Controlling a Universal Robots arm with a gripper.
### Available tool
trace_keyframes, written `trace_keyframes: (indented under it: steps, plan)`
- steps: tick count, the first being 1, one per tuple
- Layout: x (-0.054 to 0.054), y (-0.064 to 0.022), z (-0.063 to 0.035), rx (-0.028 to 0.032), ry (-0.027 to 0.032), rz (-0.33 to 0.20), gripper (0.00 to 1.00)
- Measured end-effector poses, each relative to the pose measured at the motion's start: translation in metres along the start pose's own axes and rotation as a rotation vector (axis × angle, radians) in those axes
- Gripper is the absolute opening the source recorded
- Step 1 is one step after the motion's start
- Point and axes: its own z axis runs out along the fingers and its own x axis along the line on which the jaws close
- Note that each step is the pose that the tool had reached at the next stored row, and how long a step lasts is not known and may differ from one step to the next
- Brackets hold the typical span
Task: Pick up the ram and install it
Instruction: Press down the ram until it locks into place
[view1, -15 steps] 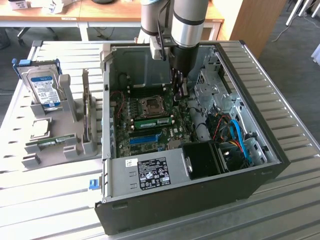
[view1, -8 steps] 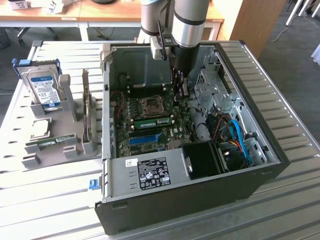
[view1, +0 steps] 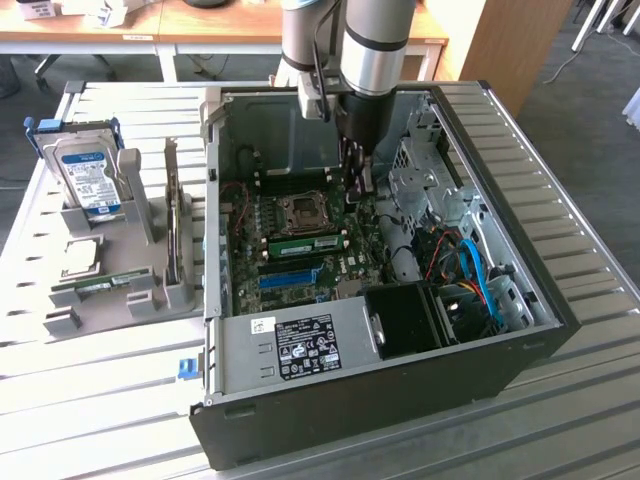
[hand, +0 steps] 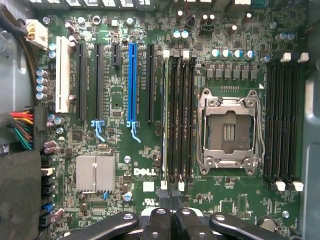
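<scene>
A green ram stick (view1: 305, 243) stands on edge in a slot of the motherboard (view1: 350, 262), just beside the empty processor socket (view1: 300, 210). In the wrist view this ram (hand: 165, 120) appears as a thin pale edge along the row of black memory slots (hand: 182, 117). My gripper (view1: 362, 185) hangs over the board at the far end of those slots, on the exterior view's right of the socket. Its black fingertips (hand: 172, 199) are shut together with nothing between them. Another green stick (view1: 95, 285) lies in the grey holder outside the case.
The open black computer case (view1: 400, 390) walls the board in. A black fan shroud (view1: 405, 318) and blue and red cables (view1: 470, 270) crowd the exterior view's right. A blue-labelled hard drive (view1: 88, 178) and a silver processor chip (view1: 80, 258) sit in the grey holder.
</scene>
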Motion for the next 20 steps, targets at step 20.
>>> trace_keyframes:
  steps: [20]
  plan:
    - [0.000,0.0040,0.0160,0.0013,0.0000,0.001,0.11]
